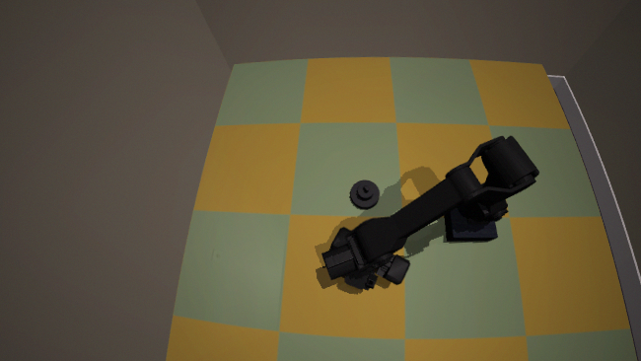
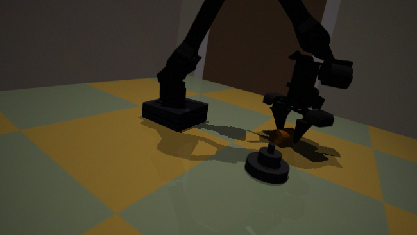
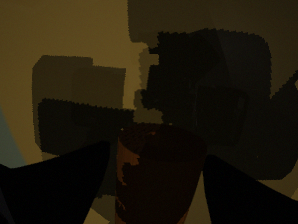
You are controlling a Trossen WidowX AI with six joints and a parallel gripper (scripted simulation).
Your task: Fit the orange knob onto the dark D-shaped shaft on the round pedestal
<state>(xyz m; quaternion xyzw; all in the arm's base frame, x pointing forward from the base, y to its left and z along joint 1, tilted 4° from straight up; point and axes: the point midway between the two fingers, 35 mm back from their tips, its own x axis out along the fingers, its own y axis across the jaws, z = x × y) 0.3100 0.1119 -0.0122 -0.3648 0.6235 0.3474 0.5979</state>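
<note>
Around the orange knob, the pincer stands partly spread, one finger to each side; no firm pinch is evident, and a narrow gap shows beside the knob in the wrist view. The knob lies on its side on the surface, its curved wall between the fingers—a placement that presumably serves a grasp across its width. Near it, the round pedestal stands upright, its dark shaft pointing up and bare, as fitting would require. The arm reaches out from its base, rises to a high elbow, then descends so that the fingers point down. Closing comes next, by judgement—then lifting, uprighting and turning the knob to find the hidden flat.
</note>
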